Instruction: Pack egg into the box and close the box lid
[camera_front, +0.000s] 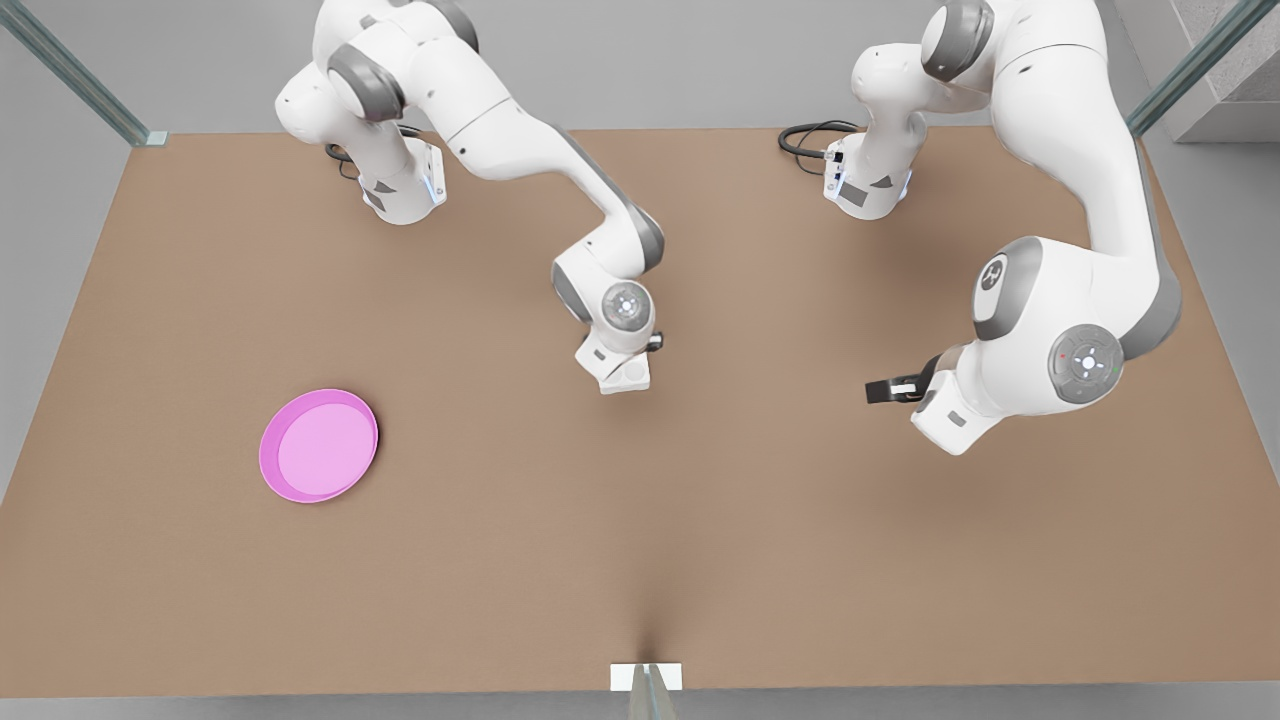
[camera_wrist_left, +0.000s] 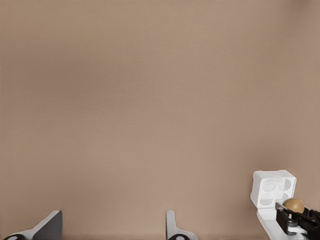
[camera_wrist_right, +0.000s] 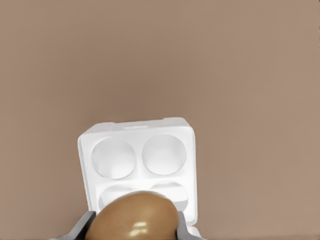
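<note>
Between my right gripper's (camera_wrist_right: 134, 231) fingers (camera_wrist_right: 82, 226) sits the egg (camera_wrist_right: 134, 219), clamped & held above the box (camera_wrist_right: 137, 160), over its near cups; all 4 cups bare. From my left wrist cam, same egg (camera_wrist_left: 293, 204) shows far off, held above the box on the brown table (camera_front: 640, 520). Left gripper (camera_wrist_left: 114, 227) hangs w/ fingers spread, holding nothing, waiting. Pink plate (camera_front: 318, 445) lies well apart, toward the front view's left.

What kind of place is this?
Likely a simulated robot lab: a brown table with a pink plate, the right gripper holding an egg over a white box, the left gripper waiting open nearby.
</note>
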